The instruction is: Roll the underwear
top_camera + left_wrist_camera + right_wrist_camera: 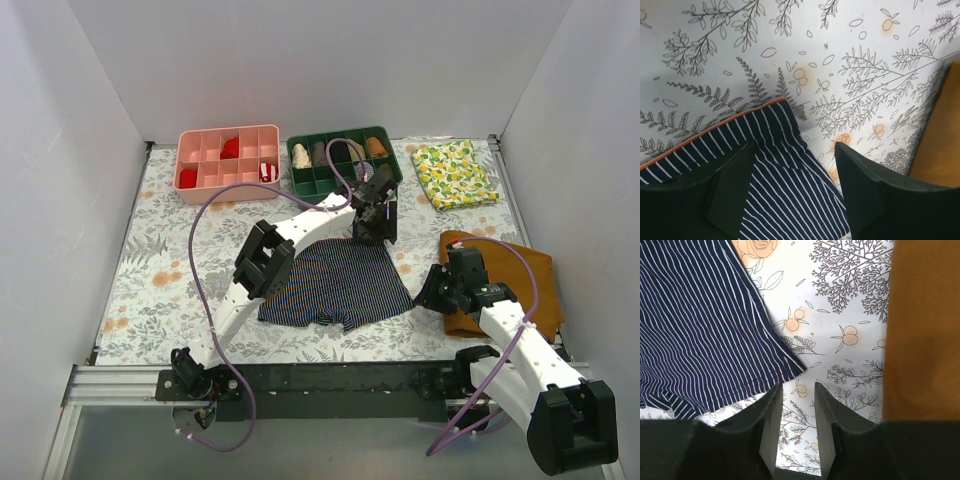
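The underwear (340,285), navy with thin stripes, lies flat in the middle of the floral table cover. My left gripper (375,228) hangs over its far right corner. In the left wrist view that gripper (795,147) is open, and the striped cloth (780,175) with its orange waistband edge lies between the jaws, not pinched. My right gripper (432,290) sits just right of the near right leg corner. In the right wrist view it (797,386) is open with a narrow gap over the bare cover, and the underwear (700,330) corner lies just ahead of its fingertips.
A mustard-brown cloth (520,270) lies under and beside the right arm, also in the right wrist view (925,330). A pink tray (228,180) and a green tray (343,182) stand along the back. A lemon-print cloth (455,172) lies at the back right.
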